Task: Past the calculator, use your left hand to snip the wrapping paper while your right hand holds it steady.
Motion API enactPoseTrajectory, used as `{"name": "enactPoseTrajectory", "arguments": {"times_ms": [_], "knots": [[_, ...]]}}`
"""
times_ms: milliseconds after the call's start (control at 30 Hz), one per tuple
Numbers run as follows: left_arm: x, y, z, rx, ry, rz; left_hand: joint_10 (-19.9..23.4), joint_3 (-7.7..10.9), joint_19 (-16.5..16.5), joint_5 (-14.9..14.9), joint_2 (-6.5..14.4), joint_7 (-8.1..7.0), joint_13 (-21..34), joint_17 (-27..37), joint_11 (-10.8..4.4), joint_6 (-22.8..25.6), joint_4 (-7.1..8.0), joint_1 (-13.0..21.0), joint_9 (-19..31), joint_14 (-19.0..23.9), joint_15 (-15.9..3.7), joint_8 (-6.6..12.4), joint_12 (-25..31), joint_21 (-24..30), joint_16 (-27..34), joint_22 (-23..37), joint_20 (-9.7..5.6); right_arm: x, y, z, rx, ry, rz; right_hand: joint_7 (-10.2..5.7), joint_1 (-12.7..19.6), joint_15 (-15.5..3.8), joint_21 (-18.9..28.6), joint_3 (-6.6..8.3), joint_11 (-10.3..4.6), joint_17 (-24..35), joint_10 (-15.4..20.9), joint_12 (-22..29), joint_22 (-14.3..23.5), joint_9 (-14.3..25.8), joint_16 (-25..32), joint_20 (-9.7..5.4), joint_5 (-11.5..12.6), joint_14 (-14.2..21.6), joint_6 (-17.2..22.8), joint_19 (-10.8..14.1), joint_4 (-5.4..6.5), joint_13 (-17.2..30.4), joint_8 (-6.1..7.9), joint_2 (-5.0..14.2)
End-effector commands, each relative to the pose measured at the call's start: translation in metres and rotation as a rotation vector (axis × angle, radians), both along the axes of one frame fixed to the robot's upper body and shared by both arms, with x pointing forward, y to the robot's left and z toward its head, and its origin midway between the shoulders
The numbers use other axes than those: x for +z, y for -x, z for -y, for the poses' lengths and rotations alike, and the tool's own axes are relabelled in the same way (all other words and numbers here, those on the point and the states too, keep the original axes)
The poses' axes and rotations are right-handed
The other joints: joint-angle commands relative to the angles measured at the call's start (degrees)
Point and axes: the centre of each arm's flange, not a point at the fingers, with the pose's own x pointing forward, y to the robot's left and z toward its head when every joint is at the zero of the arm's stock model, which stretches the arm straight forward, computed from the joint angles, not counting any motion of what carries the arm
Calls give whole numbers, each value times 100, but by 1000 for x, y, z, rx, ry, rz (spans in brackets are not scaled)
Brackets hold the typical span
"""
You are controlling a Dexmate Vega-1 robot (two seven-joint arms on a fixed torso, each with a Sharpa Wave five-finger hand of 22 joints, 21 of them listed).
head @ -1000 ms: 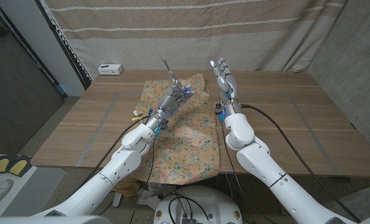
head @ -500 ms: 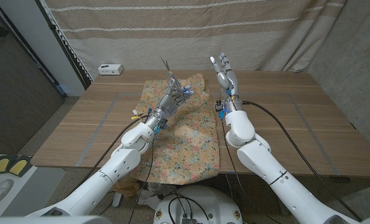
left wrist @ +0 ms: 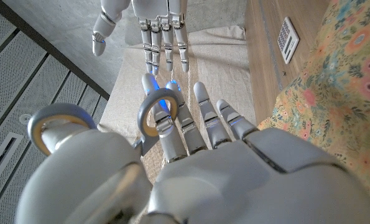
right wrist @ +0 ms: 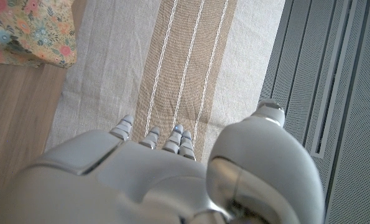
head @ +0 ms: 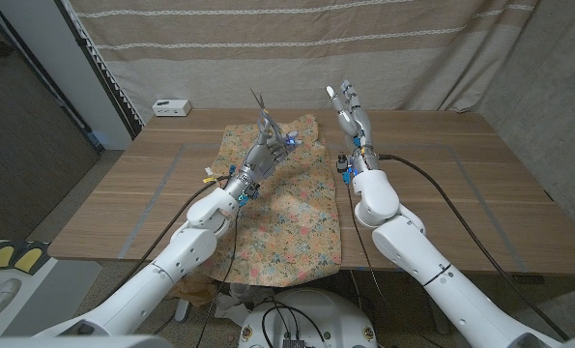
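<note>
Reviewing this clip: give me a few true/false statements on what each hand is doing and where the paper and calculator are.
1. The left hand holds scissors. True.
2. The right hand presses on the wrapping paper. False: it is raised beside the paper, fingers apart, holding nothing.
3. The calculator lies on the paper. False: it sits at the table's far left corner, apart from it.
4. The paper hangs over the near table edge. True.
</note>
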Motion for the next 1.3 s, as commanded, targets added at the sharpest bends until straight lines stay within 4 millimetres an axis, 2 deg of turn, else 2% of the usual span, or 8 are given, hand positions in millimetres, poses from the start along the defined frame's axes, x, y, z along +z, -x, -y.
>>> {"name": "enactPoseTrajectory", "arguments": {"times_ms": [33, 233, 533, 1033, 1067, 1133, 1300], "knots": [[3, 11, -2, -21, -15, 29, 365, -3, 74, -21, -9, 270, -3, 16, -306, -229, 40, -72, 15, 69, -819, 42, 44, 19, 38, 22, -9, -3, -4, 2, 3, 37, -33, -6, -70, 12, -7, -40, -13, -2, -19, -2, -5, -1, -12, 49, -5, -54, 5, -38, 12, 15, 6, 12], [3, 18, -7, -19, -4, 31, 405, 11, 84, -49, 2, 272, -12, 22, -289, -243, 24, -89, 16, 113, -826, 35, 61, 16, 52, 18, -8, -6, -6, 4, 0, 41, -47, -1, -86, 25, 0, -45, -1, -2, 9, 16, -5, -2, -9, 43, -7, -62, 14, -27, 18, 15, 17, 13], [1, 37, -25, 19, 6, 40, 439, 26, 111, -73, 15, 257, -21, 27, -311, -169, 0, -95, 18, 148, -836, 59, 77, 19, 59, 15, -15, -13, -7, 10, -31, 18, -69, 8, -99, 31, 0, -48, 6, -3, 7, 22, -5, -2, -5, 35, -10, -69, 7, -34, 24, 15, 21, 17], [-6, 49, -35, 45, 7, 16, 480, 43, 113, -97, 35, 264, -120, 30, -297, -241, -38, -99, 20, 160, -841, 19, 50, 9, 46, 12, -10, -18, -12, 8, -10, 64, -97, 38, -78, 46, 19, -31, 42, -5, 54, 54, -3, -4, 19, 48, -13, -28, 13, -4, 12, 16, 44, 42], [-6, 50, -36, 50, 4, 16, 487, 43, 109, -99, 35, 265, -134, 29, -294, -249, -41, -100, 19, 152, -846, 16, 46, 6, 41, 12, -2, -19, -13, 9, -12, 61, -101, 37, -75, 51, 19, -29, 70, -5, 44, 52, -3, -4, 17, 44, -14, -34, -6, -5, 10, 16, 39, 45], [-6, 51, -37, 54, 6, 14, 504, 44, 109, -101, 37, 264, -163, 26, -287, -247, -45, -102, 20, 154, -839, 17, 38, 6, 36, 12, 4, -20, -15, 11, -7, 71, -108, 160, -56, 53, 20, -20, 90, -5, 5, 47, -3, -5, 17, 44, -20, -51, -289, -7, -5, 16, -36, 55], [-8, 57, -42, 64, 3, 5, 555, 48, 112, -106, 43, 255, -234, 19, -274, -248, -57, -104, 20, 160, -847, 14, 23, 5, 25, 12, 3, -20, -22, 16, 1, 100, -108, 178, -45, 81, 16, -13, 104, -6, -3, 48, -3, -5, 5, 31, -21, -88, -331, -20, -11, 16, -31, 63]]}}
